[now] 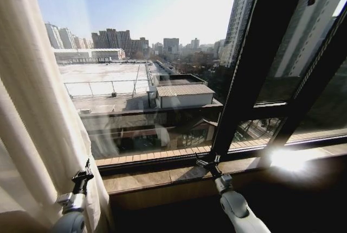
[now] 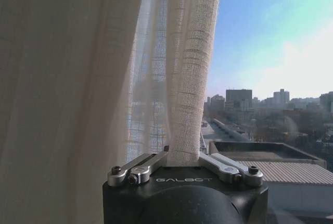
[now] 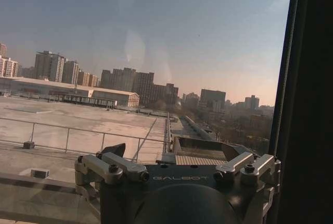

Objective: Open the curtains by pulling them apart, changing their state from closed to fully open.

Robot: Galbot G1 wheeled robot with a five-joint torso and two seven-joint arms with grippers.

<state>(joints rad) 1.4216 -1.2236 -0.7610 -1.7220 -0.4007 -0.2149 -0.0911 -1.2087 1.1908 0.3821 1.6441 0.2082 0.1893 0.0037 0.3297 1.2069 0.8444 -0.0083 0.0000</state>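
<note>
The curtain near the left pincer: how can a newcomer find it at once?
Start from the big window with the city view. At its left edge hangs the curtain, gathered into long folds, and the left pincer grips its edge. It is sheer white woven cloth; beside it is only glass and dark frame.

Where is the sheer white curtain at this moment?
In the head view the sheer white curtain hangs bunched at the window's left edge, beside the left hand; the left wrist view shows its edge between that hand's fingers.

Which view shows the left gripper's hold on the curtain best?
Left wrist view: the left gripper is shut on a gathered fold of the curtain, seen close. Head view shows that gripper small against the curtain's edge. Right wrist view looks out the window.
</note>
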